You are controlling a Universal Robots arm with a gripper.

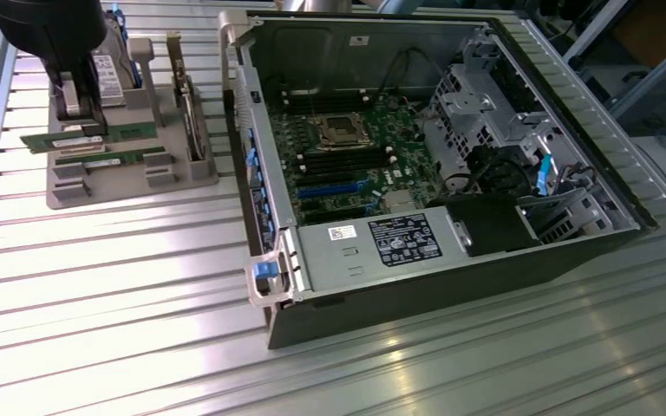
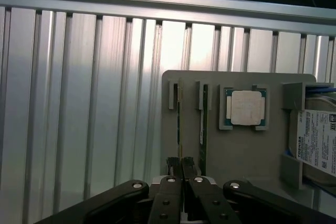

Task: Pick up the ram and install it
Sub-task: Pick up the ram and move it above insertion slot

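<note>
- Gripper (image 2: 181, 163) clamped shut on the ram (image 2: 178, 124), which is on edge above the holder (image 2: 241, 156), already lifted.
- Second stick (image 2: 202, 124) just beside it, untouched.
- Farther off, the open case (image 1: 449, 299); its slots (image 1: 333, 160) look unfilled, installation not begun.

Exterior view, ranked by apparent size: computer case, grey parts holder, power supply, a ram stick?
1. computer case
2. grey parts holder
3. power supply
4. ram stick; the two sticks look alike

Black fingers (image 2: 189, 167), black linkages (image 2: 107, 199), silver screws (image 2: 137, 185)
</note>
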